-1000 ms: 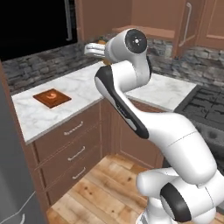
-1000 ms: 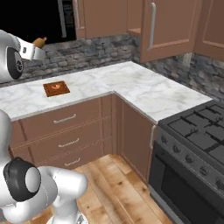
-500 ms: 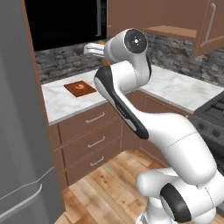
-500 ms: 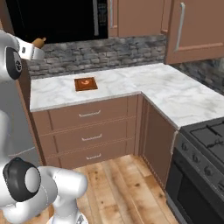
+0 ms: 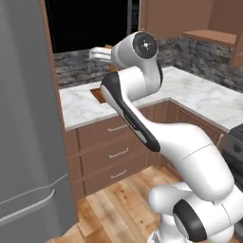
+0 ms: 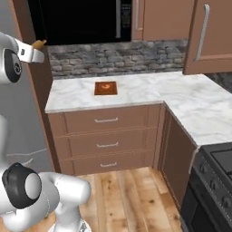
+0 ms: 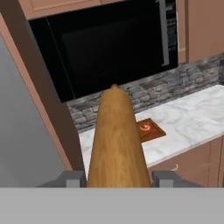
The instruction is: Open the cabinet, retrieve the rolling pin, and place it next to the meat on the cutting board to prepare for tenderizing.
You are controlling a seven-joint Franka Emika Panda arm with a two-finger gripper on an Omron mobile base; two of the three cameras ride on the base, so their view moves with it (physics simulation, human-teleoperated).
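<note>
My gripper is shut on the rolling pin, a light-tan wooden cylinder that points away from the hand toward the counter. In the right base view the gripper hangs high at the left, with the rolling pin's tip poking out. The reddish-brown cutting board lies on the white marble counter with the meat on it, well ahead of and below the gripper. In the left base view the arm hides most of the cutting board. The cabinet's right door stands open; its left door is open too.
A black microwave hangs above the counter behind the board. A tall grey fridge stands close on the left. Brown base drawers sit under the counter, and a black stove stands at the lower right.
The whole picture has slid to the right in both base views, so the base has moved; the fridge has come into view at the left. The arm keeps its pose with the rolling pin held.
</note>
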